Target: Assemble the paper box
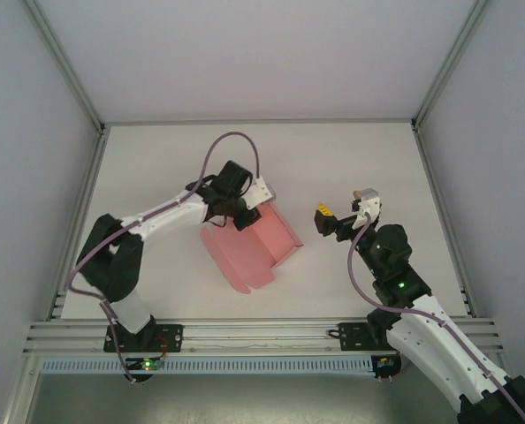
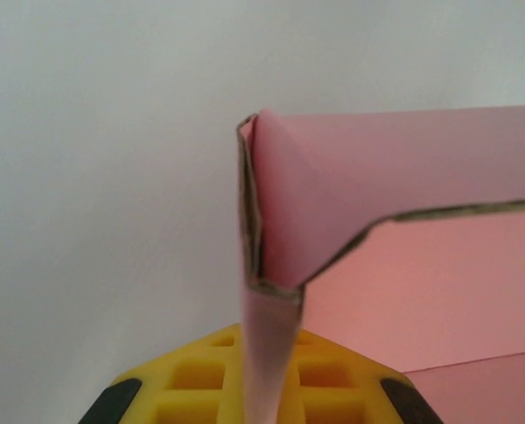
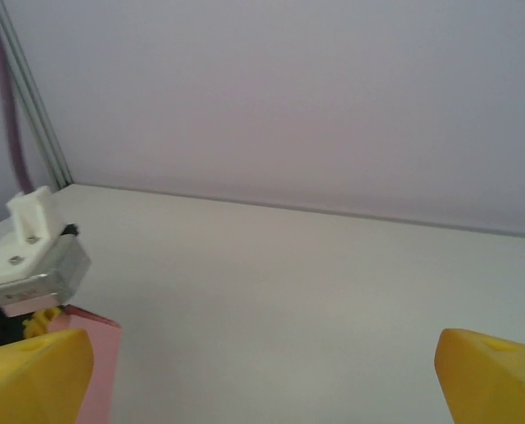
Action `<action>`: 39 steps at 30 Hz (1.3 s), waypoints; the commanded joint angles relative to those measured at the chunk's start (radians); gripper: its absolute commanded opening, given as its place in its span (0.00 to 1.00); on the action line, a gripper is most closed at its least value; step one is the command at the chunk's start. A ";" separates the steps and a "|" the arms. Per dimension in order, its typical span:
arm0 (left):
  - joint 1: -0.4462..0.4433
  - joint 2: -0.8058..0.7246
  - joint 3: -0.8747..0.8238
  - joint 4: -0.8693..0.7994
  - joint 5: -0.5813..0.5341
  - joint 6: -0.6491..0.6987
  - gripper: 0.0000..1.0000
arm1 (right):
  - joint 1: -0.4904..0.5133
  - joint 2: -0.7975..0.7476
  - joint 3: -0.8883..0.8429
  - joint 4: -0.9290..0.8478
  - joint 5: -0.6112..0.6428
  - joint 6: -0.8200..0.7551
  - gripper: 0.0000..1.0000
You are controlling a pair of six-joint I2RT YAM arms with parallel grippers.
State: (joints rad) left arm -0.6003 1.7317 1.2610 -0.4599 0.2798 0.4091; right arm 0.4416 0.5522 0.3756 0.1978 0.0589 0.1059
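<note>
We pinch box (image 1: 258, 246) wall in left gripper (image 1: 239, 215); right gripper (image 1: 331, 221) wide, at box's 3 o'clock. Risk: unsupported card creases, fold reopens.

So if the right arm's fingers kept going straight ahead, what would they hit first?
Likely nothing nearby: beyond the right fingers lies bare table, then the back wall. The paper box sits off to their left, though depth is unclear.
</note>
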 commanded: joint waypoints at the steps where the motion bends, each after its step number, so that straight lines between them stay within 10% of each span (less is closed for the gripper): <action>1: -0.049 0.078 0.103 -0.258 -0.133 0.253 0.00 | -0.011 -0.018 -0.013 -0.033 0.035 0.006 0.98; 20: -0.196 0.462 0.437 -0.424 -0.532 0.632 0.16 | -0.041 -0.143 -0.028 -0.126 0.098 0.012 0.98; 31: -0.215 0.383 0.462 -0.395 -0.422 0.621 0.62 | -0.047 -0.140 -0.030 -0.130 0.091 0.013 0.98; 36: -0.222 0.332 0.453 -0.400 -0.405 0.601 1.00 | -0.051 -0.144 -0.032 -0.129 0.072 0.012 0.98; 39: -0.220 0.280 0.425 -0.368 -0.375 0.587 1.00 | -0.052 -0.137 -0.032 -0.128 0.054 0.004 0.99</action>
State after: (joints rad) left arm -0.8078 2.0747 1.7115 -0.8303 -0.1318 1.0100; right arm 0.3946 0.4198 0.3511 0.0700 0.1368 0.1059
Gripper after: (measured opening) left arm 0.997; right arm 0.984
